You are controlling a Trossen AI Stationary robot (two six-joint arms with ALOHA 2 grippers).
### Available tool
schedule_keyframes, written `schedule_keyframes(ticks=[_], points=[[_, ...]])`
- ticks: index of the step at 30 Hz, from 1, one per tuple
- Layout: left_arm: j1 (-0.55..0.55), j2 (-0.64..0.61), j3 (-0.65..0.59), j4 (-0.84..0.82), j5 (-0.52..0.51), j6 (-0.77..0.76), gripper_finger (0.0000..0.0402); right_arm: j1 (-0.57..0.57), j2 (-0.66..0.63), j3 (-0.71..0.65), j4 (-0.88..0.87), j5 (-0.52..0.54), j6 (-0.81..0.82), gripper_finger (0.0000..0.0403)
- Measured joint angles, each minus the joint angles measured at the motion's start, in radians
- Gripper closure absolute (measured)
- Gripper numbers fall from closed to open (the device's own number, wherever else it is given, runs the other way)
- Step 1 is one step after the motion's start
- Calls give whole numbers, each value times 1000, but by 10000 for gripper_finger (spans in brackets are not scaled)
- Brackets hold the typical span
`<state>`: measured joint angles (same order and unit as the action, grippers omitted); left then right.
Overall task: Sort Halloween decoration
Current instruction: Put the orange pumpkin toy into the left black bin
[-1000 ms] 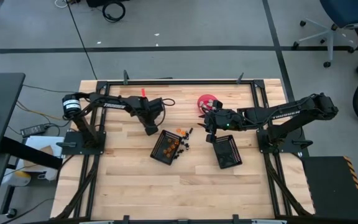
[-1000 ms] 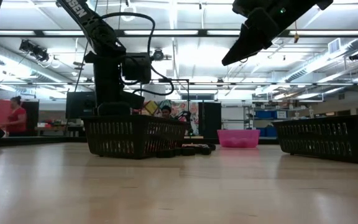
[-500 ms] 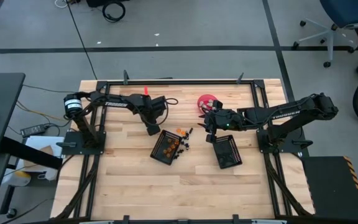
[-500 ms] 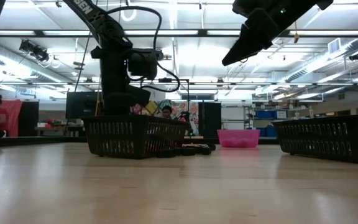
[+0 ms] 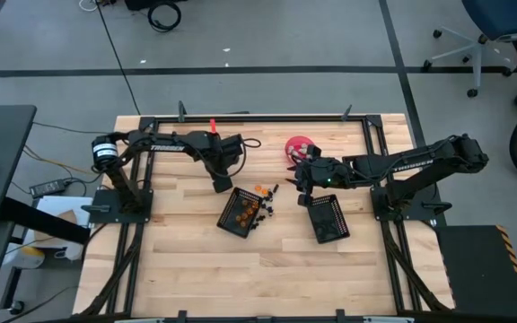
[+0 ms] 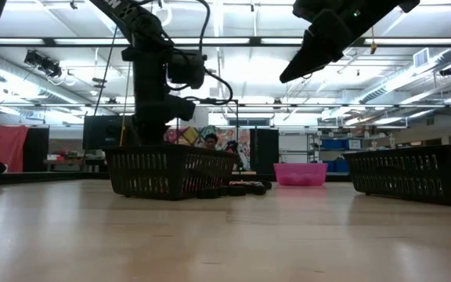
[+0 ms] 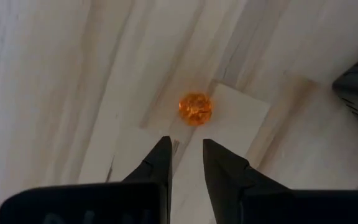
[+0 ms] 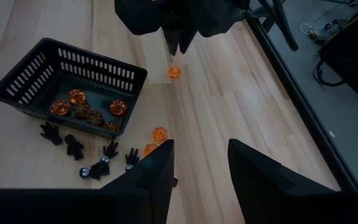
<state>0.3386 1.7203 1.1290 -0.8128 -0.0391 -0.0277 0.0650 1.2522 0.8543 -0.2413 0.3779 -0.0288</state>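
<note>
Directly below the left gripper (image 7: 185, 155) lies one orange pumpkin (image 7: 195, 109), alone on bare desk (image 5: 187, 260) beside the orange-filled basket (image 5: 240, 213). It sits just ahead of the fingertips, in line with the narrow empty gap between them. Round, it has no long axis to match. The right gripper (image 8: 201, 165) hovers near the pink bowl (image 5: 298, 146), fingers apart, empty, farther from the pumpkin. Open wood surrounds the pumpkin; only the basket wall stands close.
</note>
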Motion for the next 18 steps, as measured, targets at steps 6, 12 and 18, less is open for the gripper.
schedule_keyframes(ticks=[6, 12, 18], points=[[-30, -1, -73, 132, 0, 86, 306, 0, 0, 0, 0, -10, 0, 247], [-24, -1, -105, 176, -1, 151, 260, 0, 0, 0, 0, -10, 3, 247], [-21, -1, -106, 221, -1, 186, 237, 0, 0, 0, 0, -10, 3, 247]])
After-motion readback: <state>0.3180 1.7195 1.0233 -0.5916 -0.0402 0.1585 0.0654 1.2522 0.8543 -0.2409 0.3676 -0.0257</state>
